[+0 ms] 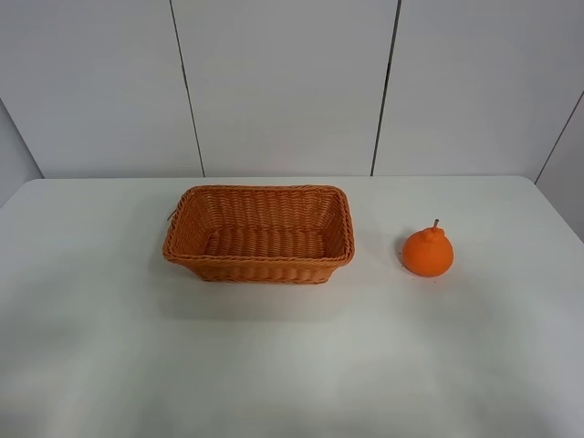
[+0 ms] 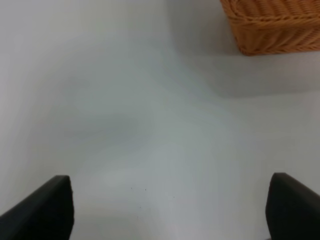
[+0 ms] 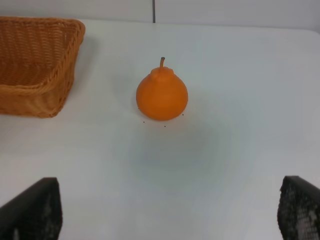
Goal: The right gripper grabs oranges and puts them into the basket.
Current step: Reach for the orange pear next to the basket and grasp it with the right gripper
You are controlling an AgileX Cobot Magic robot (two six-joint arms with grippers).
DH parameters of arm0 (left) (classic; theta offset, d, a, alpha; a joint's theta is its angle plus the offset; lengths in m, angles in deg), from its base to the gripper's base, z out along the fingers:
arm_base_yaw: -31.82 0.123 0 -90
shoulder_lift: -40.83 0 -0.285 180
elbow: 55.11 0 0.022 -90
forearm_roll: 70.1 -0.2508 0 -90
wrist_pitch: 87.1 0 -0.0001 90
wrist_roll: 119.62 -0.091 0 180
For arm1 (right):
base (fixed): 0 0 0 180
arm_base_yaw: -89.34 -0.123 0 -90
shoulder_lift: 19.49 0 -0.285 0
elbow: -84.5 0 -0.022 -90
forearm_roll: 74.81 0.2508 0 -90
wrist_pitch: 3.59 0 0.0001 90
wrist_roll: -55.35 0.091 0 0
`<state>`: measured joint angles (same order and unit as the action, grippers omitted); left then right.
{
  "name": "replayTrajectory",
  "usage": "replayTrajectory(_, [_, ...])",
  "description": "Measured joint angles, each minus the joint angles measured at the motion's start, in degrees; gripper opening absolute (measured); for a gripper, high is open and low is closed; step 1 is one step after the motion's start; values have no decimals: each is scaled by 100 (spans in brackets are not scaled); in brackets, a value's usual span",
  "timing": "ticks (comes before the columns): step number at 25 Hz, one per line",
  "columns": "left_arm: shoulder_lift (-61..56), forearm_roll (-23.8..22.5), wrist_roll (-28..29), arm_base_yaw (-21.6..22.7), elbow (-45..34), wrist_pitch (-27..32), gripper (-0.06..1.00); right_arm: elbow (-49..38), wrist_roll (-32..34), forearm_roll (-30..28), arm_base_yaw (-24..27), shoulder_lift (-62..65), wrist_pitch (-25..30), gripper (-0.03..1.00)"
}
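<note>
well, your right hand [image 3: 169, 205] is spread wide open and holds nothing. the orange [image 3: 162, 95] stands upright on the bench [image 3: 240, 150] straight ahead of it, clear of both fingers [image 3: 30, 210], and the basket [image 3: 35, 65] lies near the fruit, not touching.

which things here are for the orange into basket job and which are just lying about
For the job: orange, not yet in the basket; basket, holding nothing; right claw, open, facing the orange.

Just there: left claw, open; white table; wall panels behind.
</note>
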<state>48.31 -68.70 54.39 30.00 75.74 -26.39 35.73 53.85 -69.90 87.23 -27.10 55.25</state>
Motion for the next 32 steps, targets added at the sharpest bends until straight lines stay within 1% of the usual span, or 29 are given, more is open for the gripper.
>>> replayTrajectory(9, [0, 0, 0, 0, 0, 0, 88, 0, 0, 5, 0, -12, 0, 66])
replayTrajectory(12, [0, 0, 0, 0, 0, 0, 88, 81, 18, 10, 0, -413, 0, 66])
replayTrajectory(16, [0, 0, 0, 0, 0, 0, 88, 628, 41, 23, 0, -1854, -64, 66])
replayTrajectory(18, [0, 0, 0, 0, 0, 0, 88, 1020, 41, 23, 0, -2808, -92, 66])
replayTrajectory(25, [0, 0, 0, 0, 0, 0, 88, 2771, 46, 45, 0, -6261, -73, 66])
replayTrajectory(29, [0, 0, 0, 0, 0, 0, 88, 3902, 26, 45, 0, -8041, 154, 66])
replayTrajectory(32, [0, 0, 0, 0, 0, 0, 88, 4790, 5, 45, 0, -9153, 389, 66])
